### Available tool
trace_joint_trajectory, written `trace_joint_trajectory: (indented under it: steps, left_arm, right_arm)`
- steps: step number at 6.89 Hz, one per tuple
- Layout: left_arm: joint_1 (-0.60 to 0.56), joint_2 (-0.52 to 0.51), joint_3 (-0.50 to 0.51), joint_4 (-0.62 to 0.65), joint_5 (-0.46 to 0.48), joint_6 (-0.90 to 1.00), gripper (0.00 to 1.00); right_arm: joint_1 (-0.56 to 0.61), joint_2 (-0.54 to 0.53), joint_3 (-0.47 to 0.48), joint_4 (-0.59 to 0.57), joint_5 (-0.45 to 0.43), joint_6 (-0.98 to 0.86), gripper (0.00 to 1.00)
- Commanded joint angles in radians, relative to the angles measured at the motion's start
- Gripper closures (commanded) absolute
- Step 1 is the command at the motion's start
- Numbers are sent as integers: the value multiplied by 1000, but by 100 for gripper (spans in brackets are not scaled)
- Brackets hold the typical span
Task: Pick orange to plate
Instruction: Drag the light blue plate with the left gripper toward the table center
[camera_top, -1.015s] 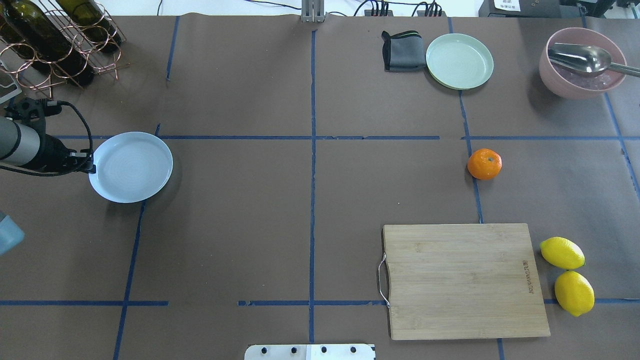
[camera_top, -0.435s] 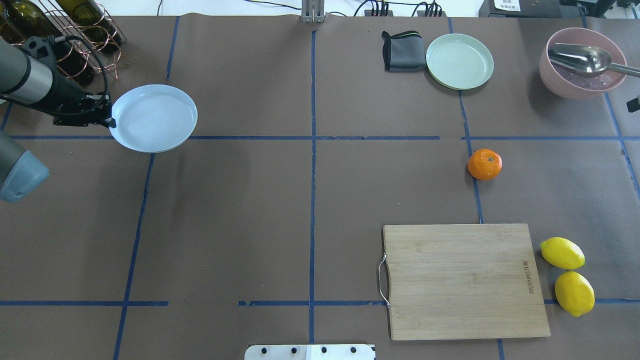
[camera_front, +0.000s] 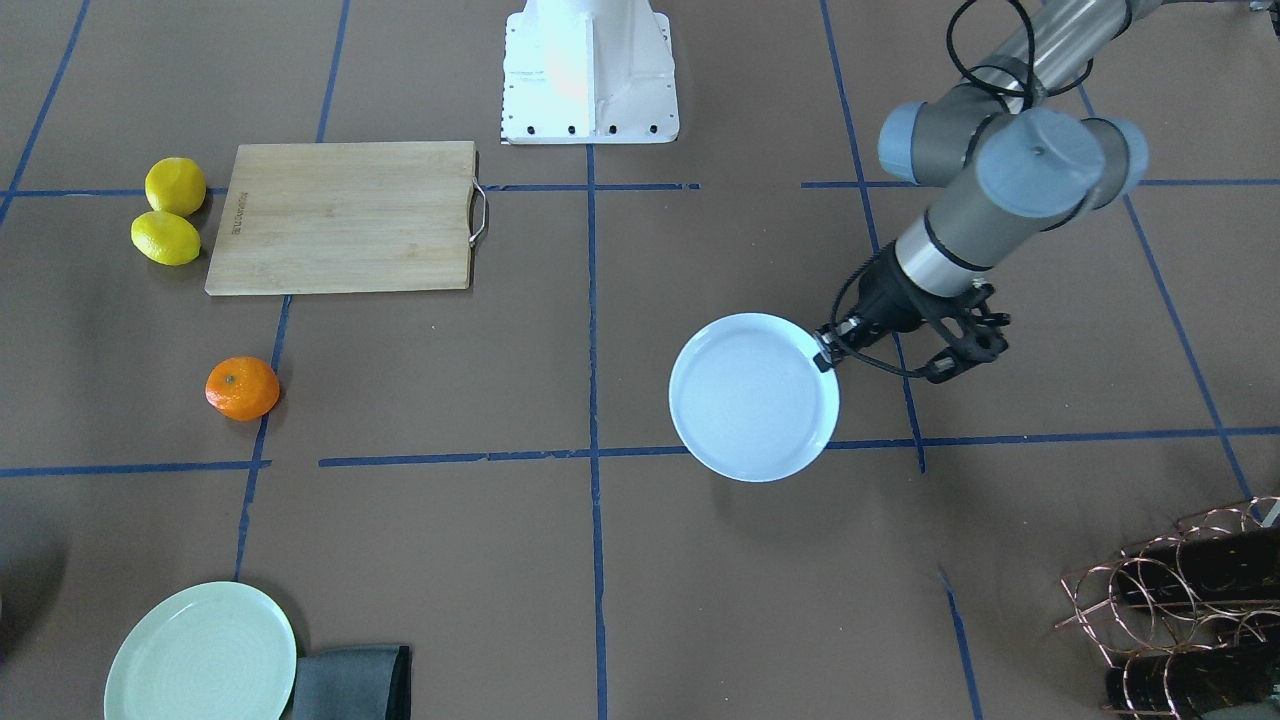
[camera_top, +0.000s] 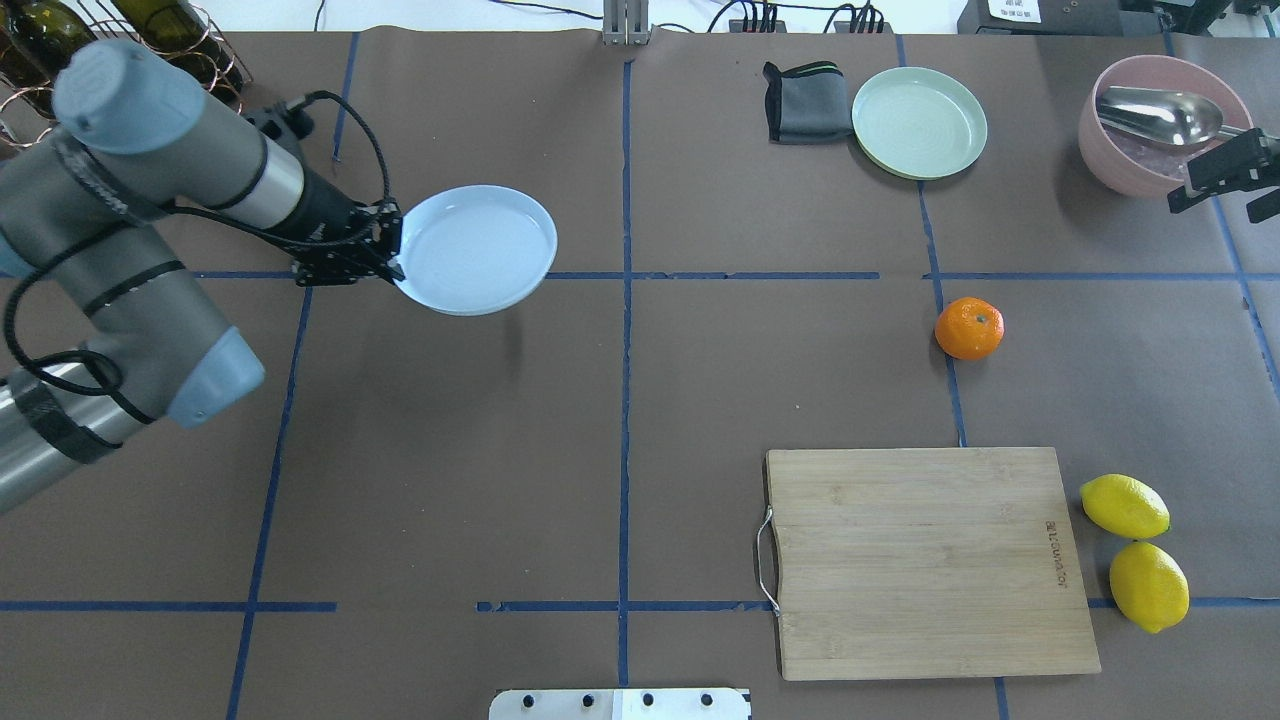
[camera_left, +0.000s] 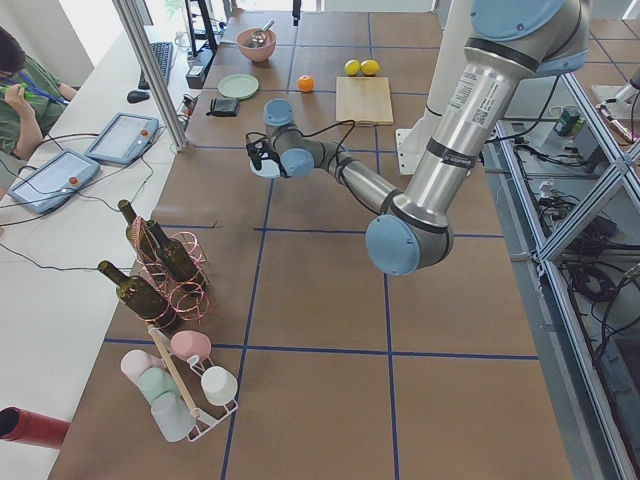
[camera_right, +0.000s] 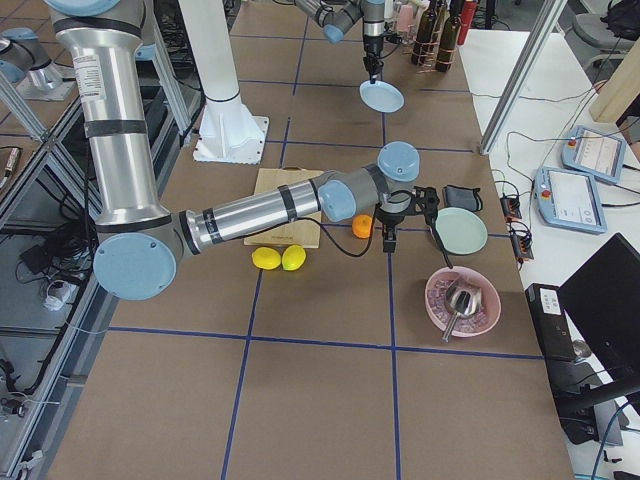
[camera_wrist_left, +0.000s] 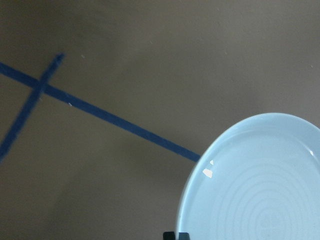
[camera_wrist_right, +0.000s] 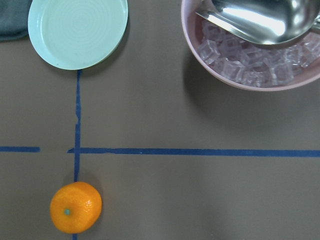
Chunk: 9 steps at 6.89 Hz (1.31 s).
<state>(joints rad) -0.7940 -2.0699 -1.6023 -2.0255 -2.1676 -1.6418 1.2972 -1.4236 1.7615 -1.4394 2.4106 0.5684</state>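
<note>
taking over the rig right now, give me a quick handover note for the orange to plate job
Left pincer: shut on the rim of the plate, holding it off the table on the robot's left half.
Right pincer: open and empty, beside the pink bowl.
Orange: on the table, right half, beyond the cutting board, nothing touching it.
Done: plate lifted.
Left: probably bring the plate closer or set it down, grasp the orange, put it on the plate.
</note>
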Motion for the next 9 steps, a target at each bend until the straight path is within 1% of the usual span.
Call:
trace_joint_trajectory:
  steps: [1, 2, 4, 5, 6, 7, 8, 9]
  left_arm:
    - [139, -97, 67, -61, 136, -186, 100]
    - [162, -110, 76, -62, 146, -187, 100]
    - [223, -130, 126, -123, 230, -187, 100]
    - [236, -130, 128, -124, 232, -182, 100]
    - [237, -127, 127, -124, 232, -167, 74]
    - [237, -127, 125, -122, 233, -104, 1]
    - [234, -119, 110, -121, 232, -90, 0]
    - [202, -118, 102, -118, 223, -89, 0]
  right_arm:
    - [-70, 60, 0, -1, -37, 114, 0]
    - [-84, 77, -2, -1, -39, 129, 0]
    - [-108, 93, 0, 0, -39, 179, 0]
    - [-113, 94, 1, 0, -48, 186, 0]
    - [-121, 94, 1, 0, -60, 186, 0]
    - [-125, 94, 3, 0, -64, 188, 0]
    - [-133, 94, 1, 0, -65, 192, 0]
    - [-162, 98, 1, 0, -99, 235, 0]
